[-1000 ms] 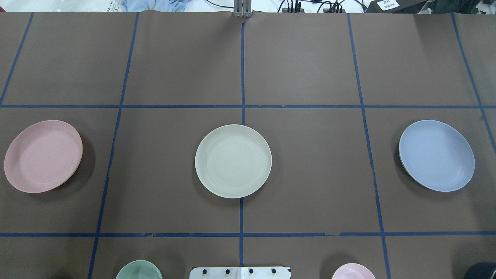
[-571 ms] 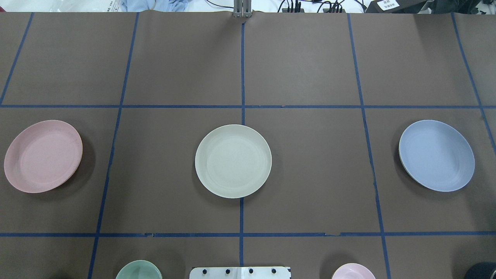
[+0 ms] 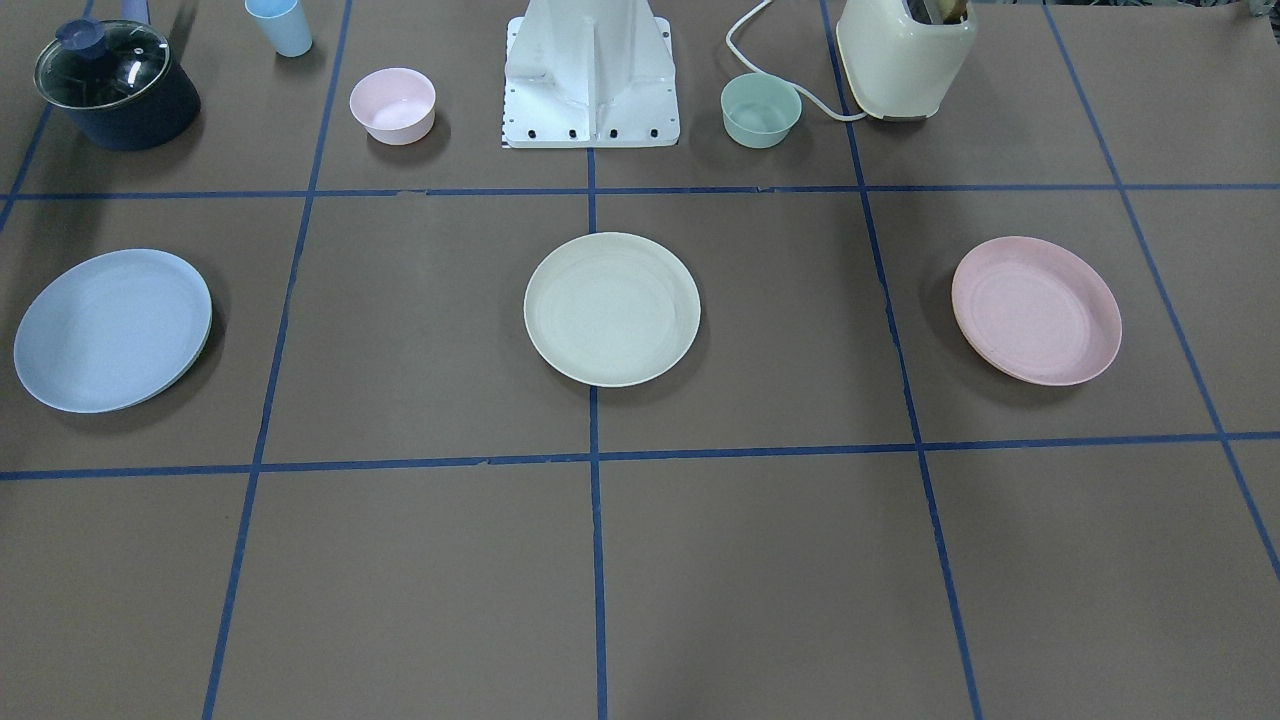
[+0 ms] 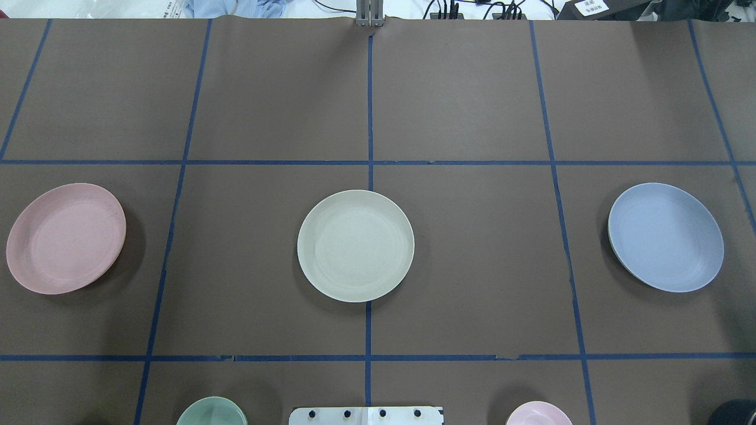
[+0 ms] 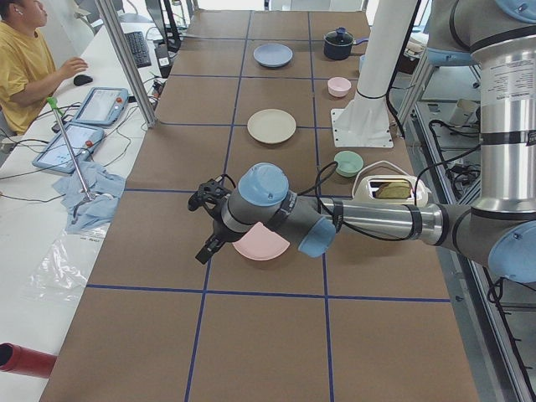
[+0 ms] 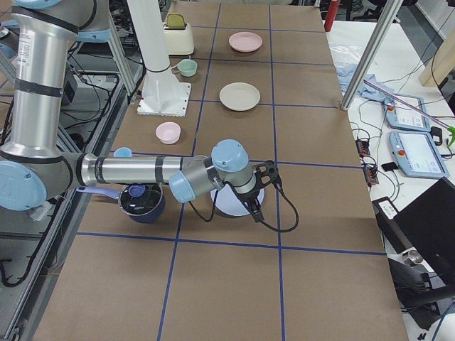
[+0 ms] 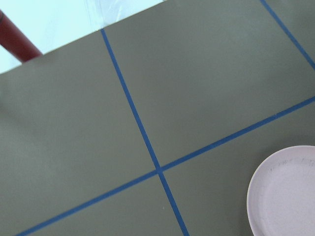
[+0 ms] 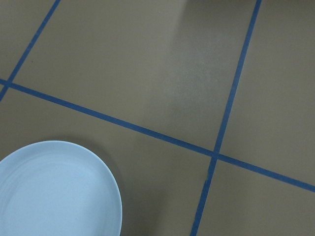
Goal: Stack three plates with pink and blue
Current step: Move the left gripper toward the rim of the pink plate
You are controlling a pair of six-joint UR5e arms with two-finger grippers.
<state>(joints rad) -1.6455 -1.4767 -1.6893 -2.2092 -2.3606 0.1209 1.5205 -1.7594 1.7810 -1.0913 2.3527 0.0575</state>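
Three plates lie apart in a row on the brown table. The cream plate [image 4: 355, 245] is in the middle, the pink plate [image 4: 65, 238] at the left and the blue plate [image 4: 665, 236] at the right. My left gripper [image 5: 203, 226] hangs above the outer edge of the pink plate [image 5: 261, 243], which the left wrist view shows at its lower right [image 7: 288, 191]. My right gripper [image 6: 264, 190] hangs above the blue plate [image 6: 231, 202], seen at lower left in the right wrist view [image 8: 54, 191]. Neither gripper shows in the overhead or front views, so I cannot tell whether they are open or shut.
Near the robot base [image 3: 590, 70] stand a small pink bowl [image 3: 392, 104], a small green bowl [image 3: 761, 109], a cream toaster [image 3: 905, 55], a dark lidded pot [image 3: 115, 85] and a blue cup [image 3: 280, 25]. An operator [image 5: 25, 59] sits beyond the table's far side.
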